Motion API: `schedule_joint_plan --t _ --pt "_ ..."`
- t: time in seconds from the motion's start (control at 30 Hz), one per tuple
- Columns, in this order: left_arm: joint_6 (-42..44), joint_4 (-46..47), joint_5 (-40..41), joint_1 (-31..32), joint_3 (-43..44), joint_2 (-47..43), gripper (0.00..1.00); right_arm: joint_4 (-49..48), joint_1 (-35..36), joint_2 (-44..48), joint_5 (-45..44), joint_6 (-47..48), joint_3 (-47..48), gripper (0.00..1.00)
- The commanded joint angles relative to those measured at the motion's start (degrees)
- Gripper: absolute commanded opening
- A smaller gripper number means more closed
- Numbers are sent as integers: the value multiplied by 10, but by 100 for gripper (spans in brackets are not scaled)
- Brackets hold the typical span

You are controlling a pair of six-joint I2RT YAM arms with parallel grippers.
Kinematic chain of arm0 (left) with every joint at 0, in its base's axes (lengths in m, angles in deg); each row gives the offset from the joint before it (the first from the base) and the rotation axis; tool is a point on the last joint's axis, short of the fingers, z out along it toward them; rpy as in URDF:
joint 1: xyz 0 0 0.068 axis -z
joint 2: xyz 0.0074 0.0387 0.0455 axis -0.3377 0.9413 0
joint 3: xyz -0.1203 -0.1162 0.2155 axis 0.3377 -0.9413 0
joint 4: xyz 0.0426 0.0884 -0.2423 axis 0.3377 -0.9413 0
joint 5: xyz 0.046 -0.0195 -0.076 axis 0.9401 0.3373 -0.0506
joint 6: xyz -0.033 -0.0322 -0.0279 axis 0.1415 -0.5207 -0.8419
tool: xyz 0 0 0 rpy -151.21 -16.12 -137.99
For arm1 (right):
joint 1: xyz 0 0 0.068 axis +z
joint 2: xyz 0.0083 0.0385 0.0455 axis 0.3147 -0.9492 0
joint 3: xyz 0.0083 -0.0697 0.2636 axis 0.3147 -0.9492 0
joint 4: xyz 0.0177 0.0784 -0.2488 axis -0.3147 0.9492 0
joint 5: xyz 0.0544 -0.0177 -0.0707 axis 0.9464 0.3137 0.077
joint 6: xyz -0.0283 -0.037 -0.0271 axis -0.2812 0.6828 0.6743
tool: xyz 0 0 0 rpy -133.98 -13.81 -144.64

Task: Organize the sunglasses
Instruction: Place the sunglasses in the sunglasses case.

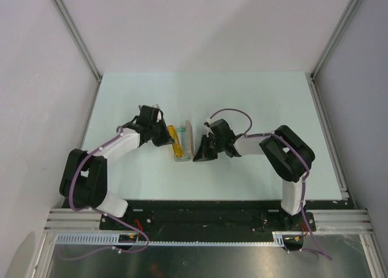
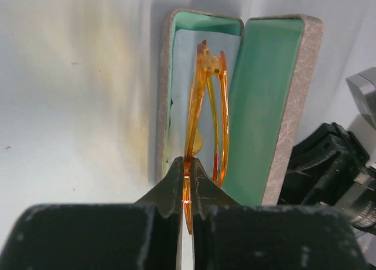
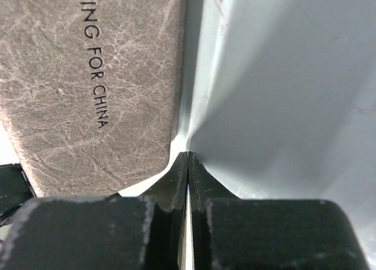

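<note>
On the table (image 1: 242, 102), an open case (image 2: 161, 105), lid (image 3: 88, 76) standing upright. Just beside the lid's outer face, the right gripper (image 3: 187, 158), closed on nothing. Left gripper (image 2: 188, 167) pinched tight on the sunglasses (image 2: 198, 105), held on edge over the case's lined tray. Could catch a temple arm on the rim if released tilted. Could tip the lid shut onto them if nudged.

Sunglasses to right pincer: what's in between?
The case's open lid stands between the sunglasses and the right pincer; clearest in the top view, also the left wrist view.
</note>
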Motion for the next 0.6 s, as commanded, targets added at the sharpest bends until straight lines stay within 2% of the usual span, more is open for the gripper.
schedule_joint_plan --t 0.0,0.23,0.57 --pt "48 -37 32 4 58 10 1 77 -10 15 -81 31 -14 1" --pt "142 -132 34 4 141 40 0 107 -10 19 -109 48 -15 2" --pt "138 -232 103 30 196 72 0 116 -21 56 -132 53 -42 1"
